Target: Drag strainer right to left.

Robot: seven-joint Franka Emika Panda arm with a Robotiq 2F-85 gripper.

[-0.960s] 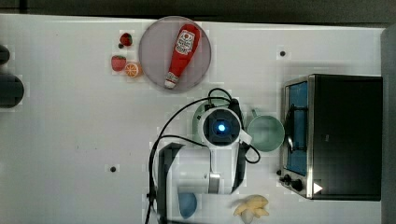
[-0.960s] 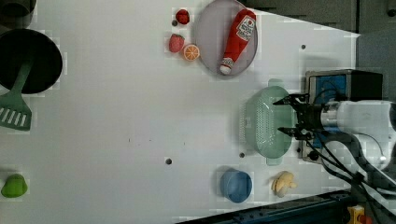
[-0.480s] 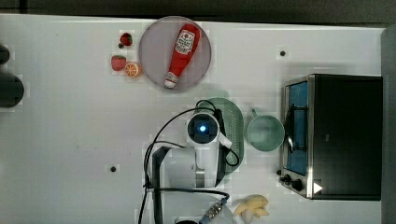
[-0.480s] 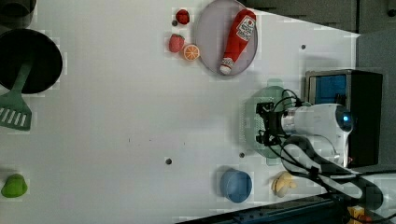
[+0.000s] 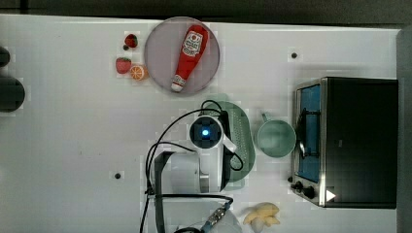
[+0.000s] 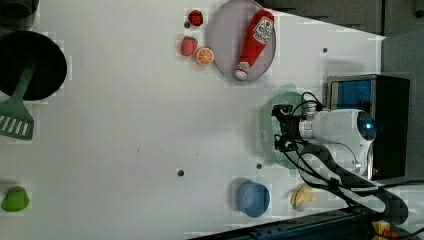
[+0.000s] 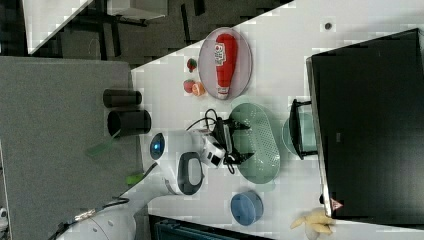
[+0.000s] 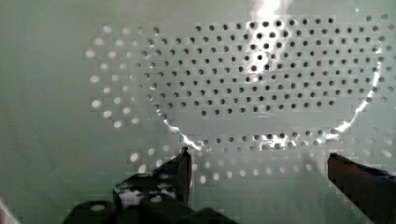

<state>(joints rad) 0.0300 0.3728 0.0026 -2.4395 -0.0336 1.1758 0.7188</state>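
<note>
Gripper [image 8: 259, 163] spread wide over the strainer [image 7: 257, 142].
Poised inside the strainer, gripping nothing, near the table's [image 5: 73, 145] oven-side edge.

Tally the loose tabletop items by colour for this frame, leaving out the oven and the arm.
Mint green: 2, strainer, mug
Red: 3, ketchup bottle, two strawberries
Blue: 1, bowl
Orange: 1, orange slice
Yellow: 1, banana
Grey: 1, plate
Green: 2, pepper, spatula
Black: 2, pan, pot
Total: 13

The strainer [image 8: 261, 79] looks like glossy, smooth plastic, pierced with holes.
</note>
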